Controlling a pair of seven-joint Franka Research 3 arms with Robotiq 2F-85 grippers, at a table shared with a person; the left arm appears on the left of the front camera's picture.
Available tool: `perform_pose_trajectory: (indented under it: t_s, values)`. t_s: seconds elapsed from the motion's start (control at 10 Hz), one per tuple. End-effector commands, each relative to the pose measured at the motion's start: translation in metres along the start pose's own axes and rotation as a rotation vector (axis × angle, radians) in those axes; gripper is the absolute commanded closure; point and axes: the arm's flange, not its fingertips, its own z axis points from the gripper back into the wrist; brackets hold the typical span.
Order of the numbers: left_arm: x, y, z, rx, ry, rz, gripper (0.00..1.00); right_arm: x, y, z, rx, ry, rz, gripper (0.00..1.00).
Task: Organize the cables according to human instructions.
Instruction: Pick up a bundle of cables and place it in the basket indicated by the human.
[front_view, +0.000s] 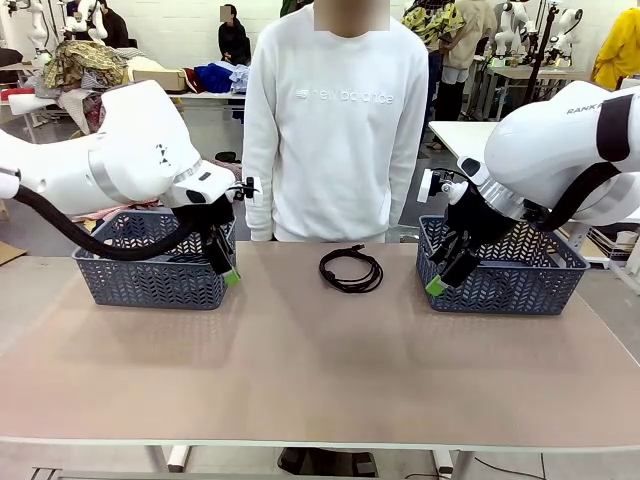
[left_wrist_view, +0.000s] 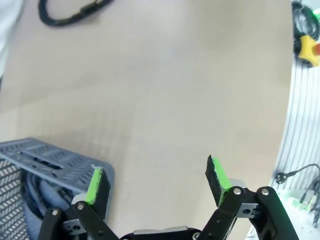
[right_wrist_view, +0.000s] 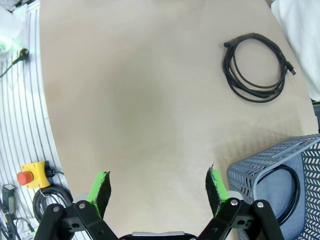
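One coiled black cable (front_view: 351, 270) is seen lying flat on the counter (front_view: 300, 370), toward the far edge and about midway across, just in front of a person in a white sweatshirt (front_view: 335, 130). It is placed between two grey-blue baskets and is apart from both.

The left basket (front_view: 150, 282) is set at the far left of the counter, and the right basket (front_view: 520, 285) at the far right.

The left jaws are held at the inner near corner of the left basket, pointing down. They are spread wide and nothing is gripped between the green pads (left_wrist_view: 95, 182). In the left wrist view some dark cord (left_wrist_view: 30, 187) is made out inside the left basket; the number of coils cannot be told.

The right jaws are held at the inner near corner of the right basket, tilted toward the middle of the counter. They are likewise spread wide and empty. In the right wrist view a loop of black cable (right_wrist_view: 297, 192) is seen lying inside the right basket.

A yellow box with a red button (right_wrist_view: 32, 175) is seen beyond the counter's edge.
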Motion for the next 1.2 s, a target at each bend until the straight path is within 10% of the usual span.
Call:
perform_pose_trajectory:
  t_s: [0.0, 1.1]
  values:
    - [-0.0045, -0.0109, -0.0034, 0.009, -0.015, 0.034, 0.0, -0.0005, 0.0005, 0.0011, -0.003, -0.003, -0.003, 0.0]
    - [0.0, -0.0072, -0.0026, -0.005, 0.002, 0.004, 0.0, -0.0005, 0.0005, 0.0011, -0.003, -0.003, -0.003, 0.0]
